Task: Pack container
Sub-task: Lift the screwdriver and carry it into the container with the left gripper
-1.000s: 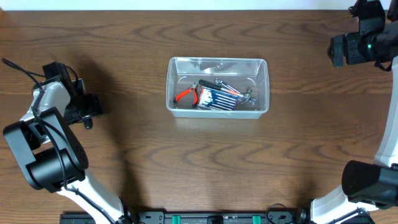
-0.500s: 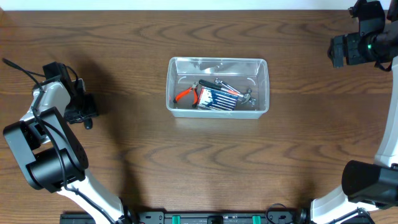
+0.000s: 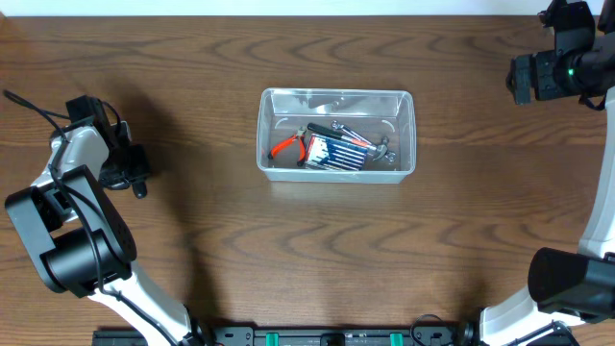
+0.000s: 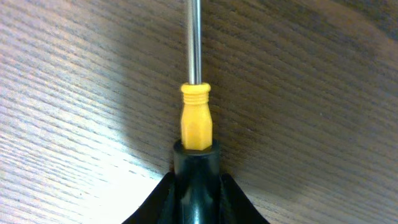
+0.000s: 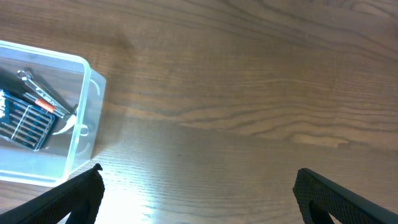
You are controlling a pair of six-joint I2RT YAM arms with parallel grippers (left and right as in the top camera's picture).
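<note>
Overhead shows the container near the middle of the table, already holding one pair of orange-handled pliers, one blue case of bits and some metal tools I can't count apart. Well off to its left, my left gripper is clenched on the black handle of one screwdriver (yellow collar, steel shaft pointing away from me). I judge the hold risky: I have only the middle of the handle, so the long shaft could swing or slip out when lifted, and its tip might catch the container's rim on the way in. My right gripper, fingers spread and empty, hangs near the container's right end.
</note>
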